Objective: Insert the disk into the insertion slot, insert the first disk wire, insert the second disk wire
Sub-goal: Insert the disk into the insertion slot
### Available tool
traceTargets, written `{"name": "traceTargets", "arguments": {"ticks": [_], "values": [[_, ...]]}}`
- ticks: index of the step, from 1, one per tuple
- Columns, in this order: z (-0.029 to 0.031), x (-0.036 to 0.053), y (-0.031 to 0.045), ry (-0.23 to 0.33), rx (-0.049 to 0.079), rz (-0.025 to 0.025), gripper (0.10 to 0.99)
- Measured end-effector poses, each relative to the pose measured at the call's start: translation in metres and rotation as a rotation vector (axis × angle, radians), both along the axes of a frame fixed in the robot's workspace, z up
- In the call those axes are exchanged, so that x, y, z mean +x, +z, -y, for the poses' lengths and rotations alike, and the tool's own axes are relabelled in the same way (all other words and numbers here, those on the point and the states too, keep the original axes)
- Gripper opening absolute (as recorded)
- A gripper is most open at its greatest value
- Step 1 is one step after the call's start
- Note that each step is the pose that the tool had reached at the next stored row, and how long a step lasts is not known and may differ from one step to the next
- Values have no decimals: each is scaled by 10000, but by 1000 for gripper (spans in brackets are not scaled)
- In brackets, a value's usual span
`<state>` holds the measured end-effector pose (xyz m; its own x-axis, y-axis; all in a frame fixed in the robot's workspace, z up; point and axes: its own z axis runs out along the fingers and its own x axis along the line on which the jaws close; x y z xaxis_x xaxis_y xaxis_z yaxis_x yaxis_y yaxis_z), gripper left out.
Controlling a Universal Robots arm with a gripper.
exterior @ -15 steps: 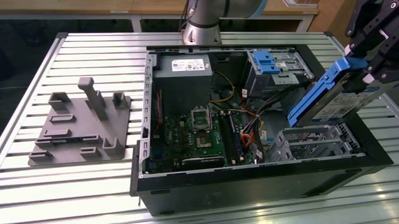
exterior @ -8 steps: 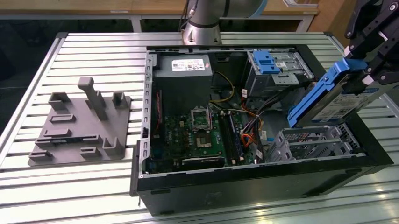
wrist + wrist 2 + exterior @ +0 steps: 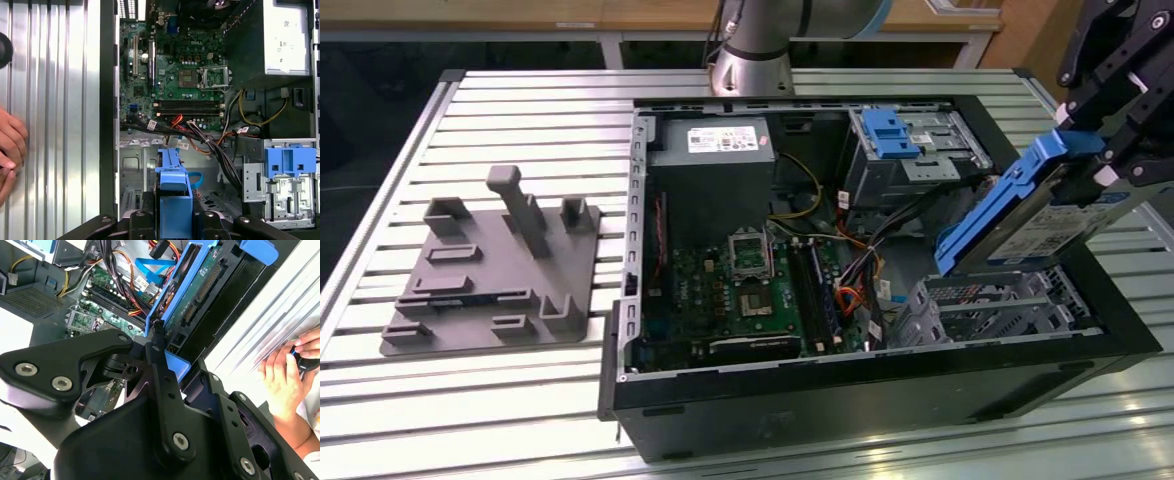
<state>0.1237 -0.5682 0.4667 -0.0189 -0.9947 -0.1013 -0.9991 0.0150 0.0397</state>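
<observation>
Hand (image 3: 1101, 165), black, linkage-fingered, on a silver-grey arm: I logged it clamped on the upper end of the disk, fingers pressed to the blue frame from either side in both wrist views.

Silver disk (image 3: 1021, 220), flat, rectangular, white-labelled, framed in a bright blue plastic carrier: hung tilted, high end in the hand, low end just above the insertion slot, not seated. I could not tell whether it touched the cage.

Insertion slot (image 3: 994, 305), low silver sheet-metal cage with perforated walls: sat in the case's corner toward the exterior view's right.

Black tower case (image 3: 854, 400), open, lying on the slatted aluminium desk (image 3: 454, 400): held a green motherboard (image 3: 734, 290), a grey power supply (image 3: 714, 145), a taller metal cage (image 3: 934, 160) with a blue latch (image 3: 887, 135), and loose black, red and orange wires (image 3: 854, 270) between board and slot.

Grey moulded fixture (image 3: 487, 270): stood on the desk, well apart from the case, at the exterior view's left.

Person's fingers (image 3: 10, 145): lay over the desk slats outside the case wall.
</observation>
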Motion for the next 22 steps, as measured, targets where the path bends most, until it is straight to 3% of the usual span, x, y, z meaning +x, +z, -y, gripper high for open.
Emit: {"name": "traceTargets", "arguments": {"ticks": [22], "values": [[25, 2, -72, 78, 0, 0, 365]]}}
